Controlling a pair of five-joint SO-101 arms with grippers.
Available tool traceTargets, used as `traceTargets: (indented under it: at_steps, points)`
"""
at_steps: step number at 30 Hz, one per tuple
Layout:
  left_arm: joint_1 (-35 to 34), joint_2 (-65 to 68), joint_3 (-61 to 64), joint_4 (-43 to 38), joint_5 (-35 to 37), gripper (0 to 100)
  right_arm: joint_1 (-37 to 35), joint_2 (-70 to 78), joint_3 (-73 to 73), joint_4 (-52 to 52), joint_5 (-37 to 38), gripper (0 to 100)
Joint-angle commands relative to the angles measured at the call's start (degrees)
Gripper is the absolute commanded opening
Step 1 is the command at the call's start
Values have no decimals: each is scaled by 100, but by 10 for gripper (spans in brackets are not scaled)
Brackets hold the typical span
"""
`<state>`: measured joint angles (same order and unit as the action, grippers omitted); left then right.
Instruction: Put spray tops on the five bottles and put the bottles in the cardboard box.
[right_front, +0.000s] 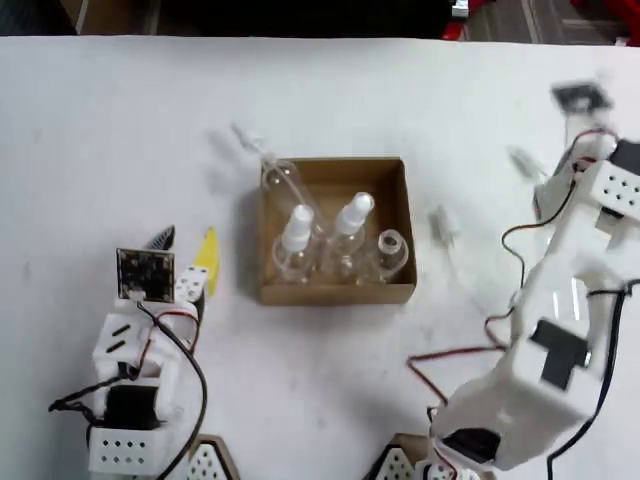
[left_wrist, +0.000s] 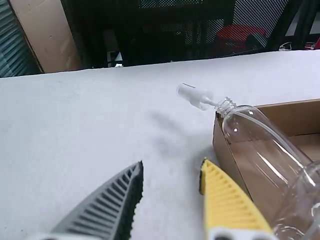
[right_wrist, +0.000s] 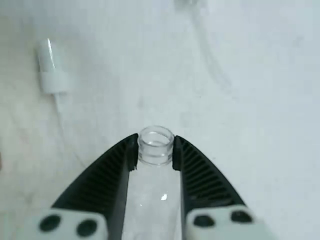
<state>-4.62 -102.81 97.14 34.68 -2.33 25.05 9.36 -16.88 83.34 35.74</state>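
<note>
My right gripper (right_wrist: 156, 142) is shut on the neck of a clear bottle (right_wrist: 154, 200) that has no top, held above the white table. A white spray top (right_wrist: 50, 70) lies on the table nearby. My left gripper (left_wrist: 170, 175) is open and low over the table, just left of the cardboard box (right_front: 335, 292). Two bottles with spray tops (right_front: 296, 240) (right_front: 350, 228) stand in the box beside an uncapped bottle (right_front: 392, 250). Another uncapped bottle (left_wrist: 260, 145) leans out over the box's corner, and a spray top (left_wrist: 194, 94) lies just beyond its mouth.
Loose spray tops lie on the table right of the box (right_front: 443, 225) and further right (right_front: 525, 160). The right arm (right_front: 560, 320) with its wires stands at the right edge. The table's far edge (right_front: 300, 38) meets dark furniture.
</note>
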Motion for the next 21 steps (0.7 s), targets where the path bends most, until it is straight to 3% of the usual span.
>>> traceTargets:
  at_steps: [1, 7, 14, 21]
  points:
    - [75, -40, -18, -176, -62, 172, -409, -1763, -396, 75, -659, 16]
    - [66, -40, -18, -185, -62, 172, -963, -3749, 659, -567, -1143, 16]
    - [75, -40, -18, -176, -62, 172, -1701, -4769, 3165, -3380, -2549, 16]
    - [75, -40, -18, -158, -62, 172, -2712, -4796, 4070, -5490, -3437, 16]
